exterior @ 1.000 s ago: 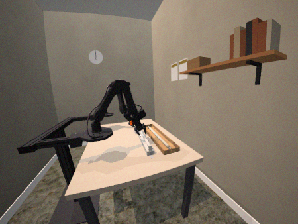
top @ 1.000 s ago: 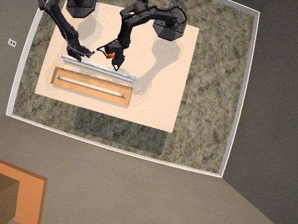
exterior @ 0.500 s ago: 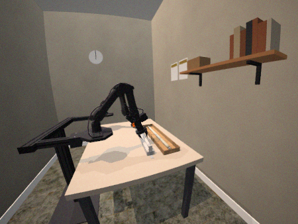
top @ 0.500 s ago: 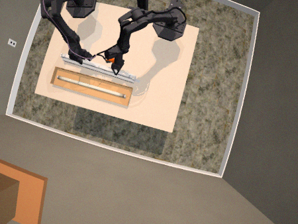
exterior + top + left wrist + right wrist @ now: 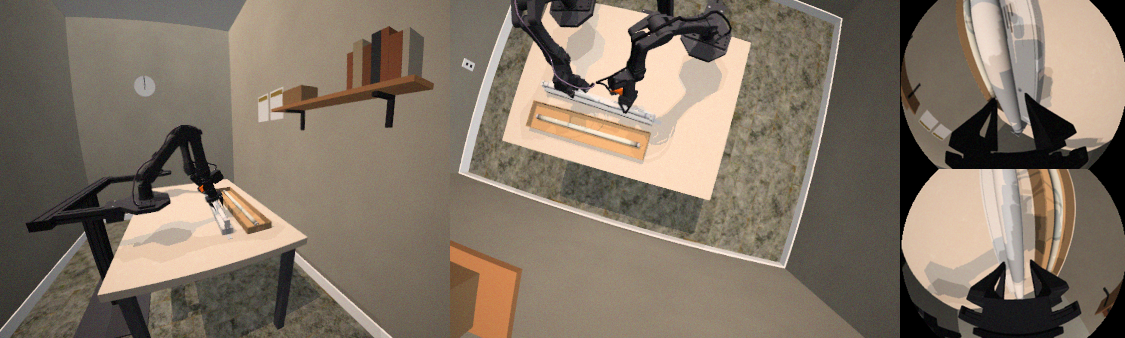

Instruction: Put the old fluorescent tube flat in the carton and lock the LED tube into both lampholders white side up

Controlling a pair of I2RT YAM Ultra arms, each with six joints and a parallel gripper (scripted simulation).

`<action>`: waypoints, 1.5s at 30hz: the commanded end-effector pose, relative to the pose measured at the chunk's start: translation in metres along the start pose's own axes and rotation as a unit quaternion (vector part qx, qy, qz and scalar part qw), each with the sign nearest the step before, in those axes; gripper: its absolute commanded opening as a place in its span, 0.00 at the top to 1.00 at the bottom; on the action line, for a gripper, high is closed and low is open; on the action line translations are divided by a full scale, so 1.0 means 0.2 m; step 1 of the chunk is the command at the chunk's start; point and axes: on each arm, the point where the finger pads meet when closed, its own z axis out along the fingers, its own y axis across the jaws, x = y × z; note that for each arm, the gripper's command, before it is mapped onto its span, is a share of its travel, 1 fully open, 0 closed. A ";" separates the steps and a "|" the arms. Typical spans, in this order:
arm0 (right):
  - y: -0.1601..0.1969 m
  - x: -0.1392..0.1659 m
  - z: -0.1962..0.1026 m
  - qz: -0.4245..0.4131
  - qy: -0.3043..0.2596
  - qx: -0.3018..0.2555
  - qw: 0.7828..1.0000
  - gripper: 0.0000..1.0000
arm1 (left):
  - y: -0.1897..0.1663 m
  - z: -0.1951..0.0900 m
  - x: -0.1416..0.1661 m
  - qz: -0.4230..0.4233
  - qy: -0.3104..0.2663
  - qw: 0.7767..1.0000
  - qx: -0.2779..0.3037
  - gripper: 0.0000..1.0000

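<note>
Below the left pincer [image 5: 625, 107] [image 5: 1009, 98] and the right pincer [image 5: 577, 91] [image 5: 215, 200] [image 5: 1017, 262] sits the light fixture [image 5: 605, 110] [image 5: 227, 231] [image 5: 1026, 56] [image 5: 990, 207]; each pincer is spread part way and pinches nothing. Right by their tips is what looks like the LED tube [image 5: 597, 101] [image 5: 218, 210] [image 5: 988, 38] [image 5: 1015, 237]; I can't tell if it is locked. Just past the pincers, beside the fixture, is the carton [image 5: 645, 147] [image 5: 260, 228] [image 5: 969, 53] [image 5: 1069, 225]; the old tube [image 5: 587, 131] [image 5: 241, 207] [image 5: 981, 68] [image 5: 1055, 218] lies inside, likely so it can't roll off. Two pincers far apart probably help keep a long tube level; no brand or words can be read, even on the wall sheets [image 5: 263, 108] [image 5: 929, 120].
</note>
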 end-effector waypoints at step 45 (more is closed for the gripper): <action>-0.13 -0.02 -0.05 0.012 -0.012 0.029 0.999 0.89 | 0.08 -0.03 -0.03 -0.012 -0.010 1.000 -0.009 0.89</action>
